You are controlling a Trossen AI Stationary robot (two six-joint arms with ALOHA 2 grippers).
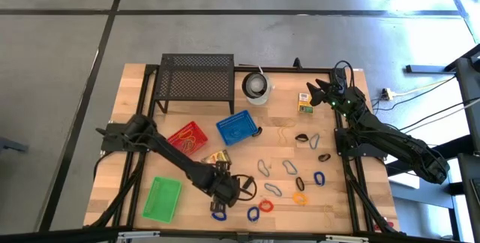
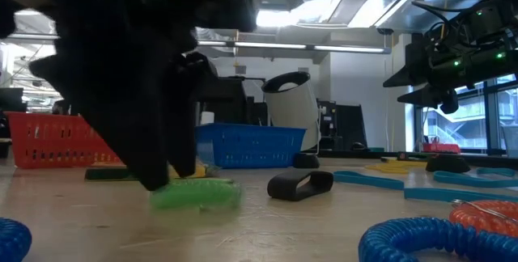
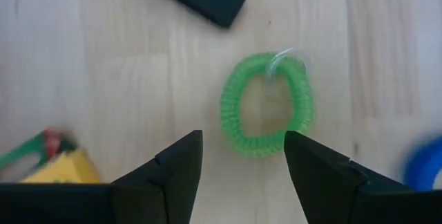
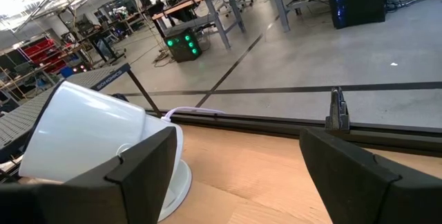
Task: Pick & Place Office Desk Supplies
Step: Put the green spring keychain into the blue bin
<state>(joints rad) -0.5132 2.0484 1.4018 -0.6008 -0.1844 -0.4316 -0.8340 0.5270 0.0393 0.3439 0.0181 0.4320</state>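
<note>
green loop point(image 3: 266, 105) | flat on table | left gripper point(image 3: 243, 156) open above

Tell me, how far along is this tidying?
Barely started. The red basket holds something yellow; the green basket looks empty. The left gripper is open over a green coil loop, holding nothing. Many loops remain scattered; the right gripper waits, open.

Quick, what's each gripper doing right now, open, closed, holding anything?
Left gripper: open, empty, above the green coiled plastic loop.
Right gripper: open, empty, near the white round cup.
</note>
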